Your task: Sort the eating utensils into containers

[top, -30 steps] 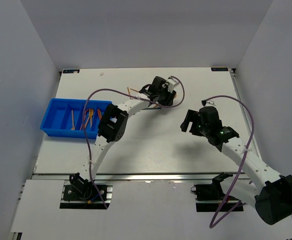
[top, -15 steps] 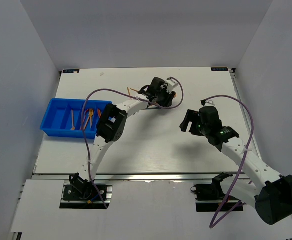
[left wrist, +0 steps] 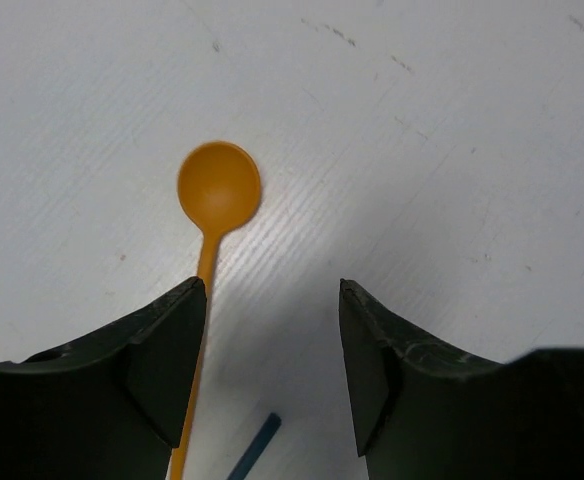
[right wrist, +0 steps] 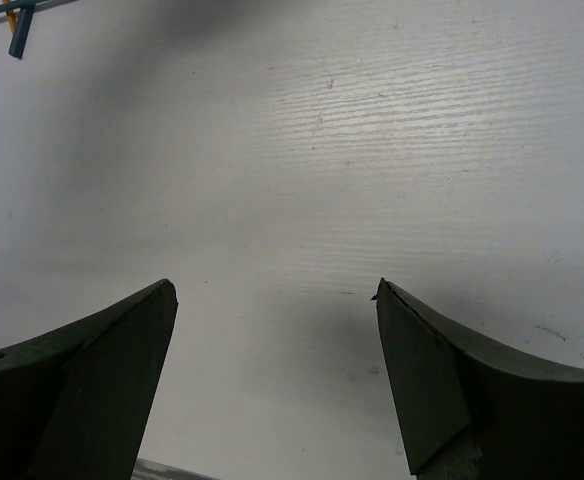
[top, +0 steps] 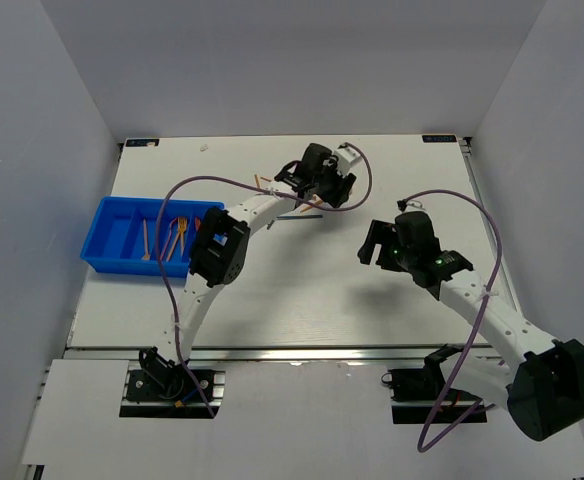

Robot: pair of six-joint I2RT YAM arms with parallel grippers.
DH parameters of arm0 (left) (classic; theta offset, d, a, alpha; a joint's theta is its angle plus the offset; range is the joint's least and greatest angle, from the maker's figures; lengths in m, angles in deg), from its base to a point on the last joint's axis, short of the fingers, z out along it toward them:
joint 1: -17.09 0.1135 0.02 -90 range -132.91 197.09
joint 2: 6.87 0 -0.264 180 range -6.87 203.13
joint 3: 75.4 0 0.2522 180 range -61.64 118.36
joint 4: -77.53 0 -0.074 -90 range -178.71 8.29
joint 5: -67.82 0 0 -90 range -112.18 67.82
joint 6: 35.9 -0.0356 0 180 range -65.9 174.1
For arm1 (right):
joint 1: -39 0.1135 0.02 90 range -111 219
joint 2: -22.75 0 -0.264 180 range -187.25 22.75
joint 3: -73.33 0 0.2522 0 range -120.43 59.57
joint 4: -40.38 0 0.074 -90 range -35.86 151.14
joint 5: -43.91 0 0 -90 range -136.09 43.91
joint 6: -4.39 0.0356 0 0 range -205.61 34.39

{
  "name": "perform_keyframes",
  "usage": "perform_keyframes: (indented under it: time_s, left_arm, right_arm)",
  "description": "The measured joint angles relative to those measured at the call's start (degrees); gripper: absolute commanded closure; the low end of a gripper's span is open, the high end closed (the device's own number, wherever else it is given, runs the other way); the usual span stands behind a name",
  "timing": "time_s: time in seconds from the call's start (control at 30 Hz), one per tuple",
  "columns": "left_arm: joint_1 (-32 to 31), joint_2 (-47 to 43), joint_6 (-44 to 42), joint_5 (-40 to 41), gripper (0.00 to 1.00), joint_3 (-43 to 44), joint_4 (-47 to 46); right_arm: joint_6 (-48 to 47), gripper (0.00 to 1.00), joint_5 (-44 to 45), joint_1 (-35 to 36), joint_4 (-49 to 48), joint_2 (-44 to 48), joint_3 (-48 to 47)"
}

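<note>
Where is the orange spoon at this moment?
In the left wrist view, the orange spoon lies on the table, bowl just ahead of the open left gripper, a dark blue utensil's end beside its handle.

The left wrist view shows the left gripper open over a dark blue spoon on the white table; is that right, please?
Not quite: the spoon is orange, not dark blue. The left wrist view shows the left gripper open over an orange spoon on the white table.

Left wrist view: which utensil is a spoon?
The orange one, its round bowl showing beyond the left pincer; the other is a flat dark blue strip.
</note>
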Motion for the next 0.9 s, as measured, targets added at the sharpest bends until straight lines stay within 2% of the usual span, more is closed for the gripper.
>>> perform_keyframes:
  time_s: [0.17, 0.53, 0.67, 0.9]
  left_arm:
    - [1.46, 0.59, -0.37, -0.48, 0.34, 2.84, -0.46]
    - [4.42, 5.66, 0.04, -4.81, 0.36, 3.43, -0.24]
    - [4.04, 6.38, 0.22, -5.95, 0.44, 3.45, -0.20]
    - [2.99, 6.91, 0.04, -5.75, 0.70, 3.72, -0.46]
  right_arm:
    - [-0.17, 0.15, -0.70, 0.02, -0.04, -0.94, -0.02]
    - [-0.20, 0.16, -1.11, 0.02, 0.00, -1.68, -1.77]
    - [-0.20, 0.16, -1.29, 0.02, -0.04, -1.68, -2.01]
    - [-0.20, 0.16, -1.29, 0.00, -0.04, -1.38, -2.01]
